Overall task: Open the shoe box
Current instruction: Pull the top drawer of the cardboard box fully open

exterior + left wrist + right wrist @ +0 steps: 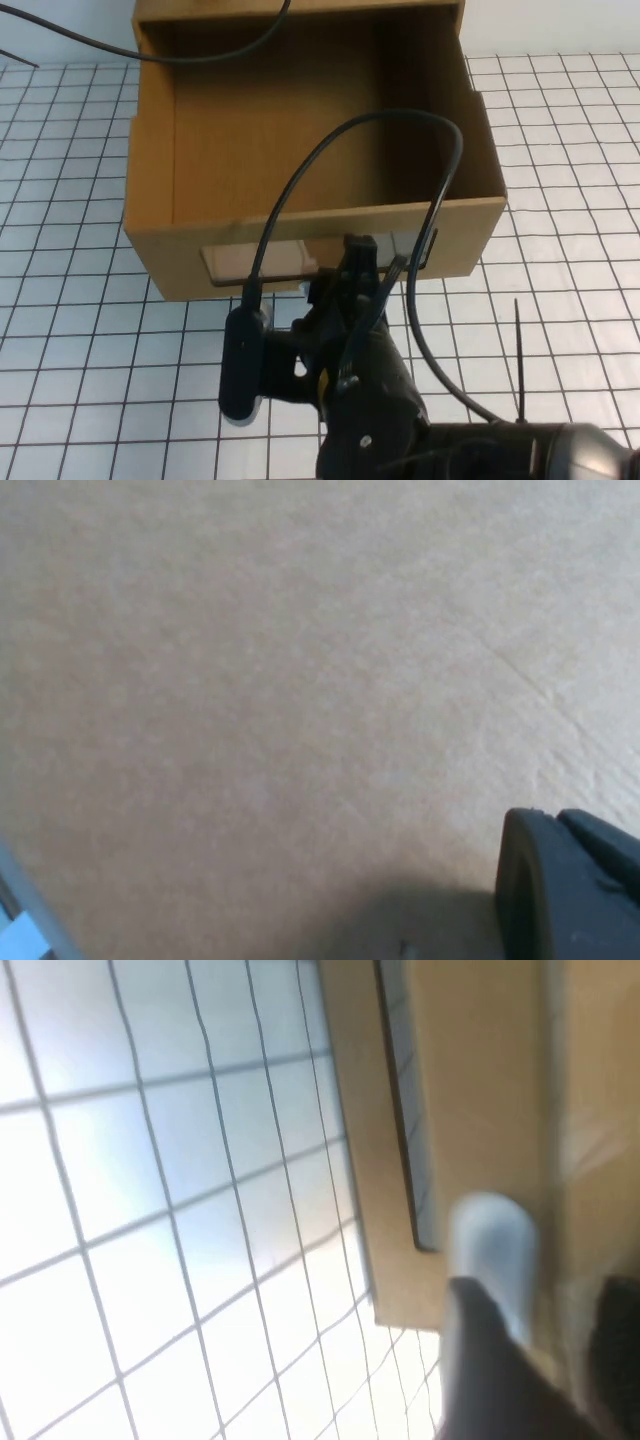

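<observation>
The brown cardboard shoe box (300, 130) stands open in the high view, its inside bare and its lid raised at the far side. My right gripper (360, 255) is at the top edge of the near wall, just above a clear window (265, 262). In the right wrist view the right gripper (560, 1330) is open, with the box's cardboard (470, 1110) showing between its fingers (490, 1250). My left gripper (570, 890) shows only in part, close against a plain cardboard surface (250, 680). It is out of sight in the high view.
The box rests on a white table with a black grid (80, 350). A black cable (440, 160) loops from my right arm over the box's near right corner. Another cable (200, 50) crosses the raised lid. A black cable tie (517, 350) stands up near the right arm.
</observation>
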Robot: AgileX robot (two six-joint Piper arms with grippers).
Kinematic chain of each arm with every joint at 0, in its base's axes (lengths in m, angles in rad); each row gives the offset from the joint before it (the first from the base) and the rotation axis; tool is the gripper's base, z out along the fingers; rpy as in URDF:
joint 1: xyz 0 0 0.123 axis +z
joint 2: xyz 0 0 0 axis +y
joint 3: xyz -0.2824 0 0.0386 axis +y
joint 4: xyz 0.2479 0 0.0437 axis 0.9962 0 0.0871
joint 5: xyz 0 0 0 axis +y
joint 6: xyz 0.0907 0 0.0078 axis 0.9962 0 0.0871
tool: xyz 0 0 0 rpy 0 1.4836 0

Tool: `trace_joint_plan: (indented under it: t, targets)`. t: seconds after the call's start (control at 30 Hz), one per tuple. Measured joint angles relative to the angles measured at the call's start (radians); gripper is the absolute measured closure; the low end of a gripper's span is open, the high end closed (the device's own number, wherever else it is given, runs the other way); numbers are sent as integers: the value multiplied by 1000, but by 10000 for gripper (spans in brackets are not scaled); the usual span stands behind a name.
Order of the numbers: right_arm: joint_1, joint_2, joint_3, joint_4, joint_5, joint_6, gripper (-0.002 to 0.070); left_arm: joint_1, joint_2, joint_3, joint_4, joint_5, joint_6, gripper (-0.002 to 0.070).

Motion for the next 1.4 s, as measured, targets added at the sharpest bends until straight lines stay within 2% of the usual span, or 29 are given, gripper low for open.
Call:
trace_joint_plan:
  t: [0.07,0.13,0.33,0.43,0.63,0.8,0.9,1.1,1.23,1.4]
  targets:
    - [-11,0,1,7,0,0,398,0,1,-13,11,8,-5,677]
    - [-13,0,1,12,7,0,374,0,1,-26,13,20,-13,677]
    - [16,-11,1,138,66,-27,377,0,1,-78,13,62,-35,677]
    - [75,-44,1,219,115,-45,440,0,-12,-86,13,70,-35,677]
    - [140,-177,1,308,214,-35,642,0,-87,-89,-4,74,-35,677]
    - [111,-300,1,351,280,-17,682,0,-166,-91,-14,77,-34,677]
    - [41,-392,1,408,281,-31,686,0,-220,-91,15,78,-38,677]
    - [-215,-585,1,590,260,-144,687,0,-354,-21,98,80,-44,677]
    - [-409,-701,1,776,235,-280,688,0,-452,86,109,74,-40,677]
    - [-624,-769,1,1048,253,-490,689,0,-587,302,112,-43,-27,677]
